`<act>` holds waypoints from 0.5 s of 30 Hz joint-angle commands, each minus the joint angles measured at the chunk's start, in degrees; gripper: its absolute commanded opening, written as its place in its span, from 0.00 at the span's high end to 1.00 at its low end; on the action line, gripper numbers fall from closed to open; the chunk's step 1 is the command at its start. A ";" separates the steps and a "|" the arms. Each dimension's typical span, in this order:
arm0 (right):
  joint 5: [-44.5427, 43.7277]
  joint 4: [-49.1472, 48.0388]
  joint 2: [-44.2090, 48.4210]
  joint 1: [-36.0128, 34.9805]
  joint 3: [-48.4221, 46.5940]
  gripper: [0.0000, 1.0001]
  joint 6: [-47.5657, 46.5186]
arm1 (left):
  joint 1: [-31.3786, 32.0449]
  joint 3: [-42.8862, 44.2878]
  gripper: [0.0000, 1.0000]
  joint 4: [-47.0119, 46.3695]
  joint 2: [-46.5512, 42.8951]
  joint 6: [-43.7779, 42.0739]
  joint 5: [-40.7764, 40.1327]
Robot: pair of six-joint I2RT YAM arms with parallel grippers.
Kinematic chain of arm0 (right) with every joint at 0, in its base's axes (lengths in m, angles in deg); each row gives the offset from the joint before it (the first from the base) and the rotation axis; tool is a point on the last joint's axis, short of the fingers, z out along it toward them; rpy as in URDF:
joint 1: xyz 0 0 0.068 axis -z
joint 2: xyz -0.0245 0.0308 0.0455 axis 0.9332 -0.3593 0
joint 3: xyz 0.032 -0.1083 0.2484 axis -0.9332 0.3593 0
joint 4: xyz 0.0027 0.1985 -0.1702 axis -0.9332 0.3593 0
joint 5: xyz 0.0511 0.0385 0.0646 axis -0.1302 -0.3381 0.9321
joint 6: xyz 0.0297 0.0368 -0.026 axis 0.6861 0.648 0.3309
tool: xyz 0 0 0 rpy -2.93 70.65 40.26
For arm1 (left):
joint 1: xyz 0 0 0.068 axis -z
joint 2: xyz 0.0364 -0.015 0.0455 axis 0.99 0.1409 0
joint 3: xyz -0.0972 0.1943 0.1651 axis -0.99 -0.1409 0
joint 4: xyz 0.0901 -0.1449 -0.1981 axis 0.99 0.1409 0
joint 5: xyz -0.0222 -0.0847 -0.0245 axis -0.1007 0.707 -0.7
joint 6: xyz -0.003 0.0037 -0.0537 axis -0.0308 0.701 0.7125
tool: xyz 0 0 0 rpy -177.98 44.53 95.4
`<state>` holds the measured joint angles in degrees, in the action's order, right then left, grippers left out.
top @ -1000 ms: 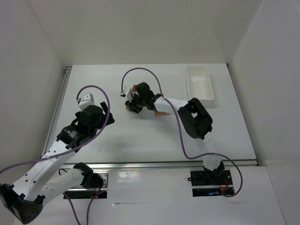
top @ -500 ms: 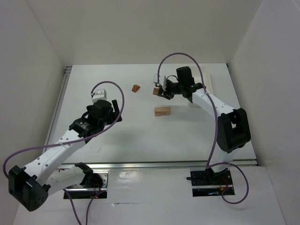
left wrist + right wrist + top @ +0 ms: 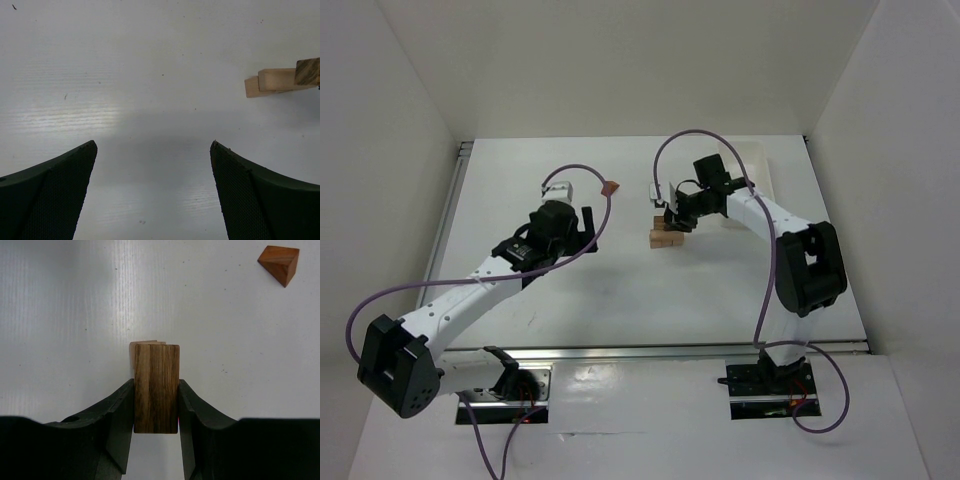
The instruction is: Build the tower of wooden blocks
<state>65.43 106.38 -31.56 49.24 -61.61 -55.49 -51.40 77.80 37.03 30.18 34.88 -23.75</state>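
Note:
My right gripper [image 3: 674, 217] is shut on a dark brown rectangular block [image 3: 156, 387], held upright over the light-tan blocks [image 3: 665, 239] lying on the table. In the right wrist view a tan edge [image 3: 146, 344] shows just behind the held block. I cannot tell whether they touch. A reddish-brown wedge block [image 3: 611, 186] lies apart at the back, a little left of centre, and it also shows in the right wrist view [image 3: 279, 263]. My left gripper [image 3: 586, 228] is open and empty over bare table, left of the stack. In the left wrist view [image 3: 153, 146] the tan blocks [image 3: 272, 81] sit at the upper right.
A white rectangular tray [image 3: 766, 168] stands at the back right, partly hidden by the right arm. White walls close in the table on the left, back and right. A metal rail [image 3: 670, 350] runs along the near edge.
The right gripper has come from the far middle over the tan blocks with the brown block in it. The left arm has reached further right, towards the centre.

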 commanded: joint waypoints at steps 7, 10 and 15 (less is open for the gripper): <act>1.07 1.65 -2.59 0.19 -2.46 0.91 -0.14 | -0.09 1.82 0.01 -3.57 0.55 -0.17 1.99; 1.59 1.11 -2.59 0.19 -1.23 0.91 -0.75 | -0.09 1.82 0.01 -3.57 1.08 -0.17 1.99; -0.69 -0.30 -2.59 0.19 -0.08 0.90 -0.75 | -0.09 1.82 0.01 -3.04 1.61 -0.17 1.99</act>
<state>64.86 107.48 -34.25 49.24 -61.67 -55.86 -51.40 77.82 35.30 31.55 34.93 -22.11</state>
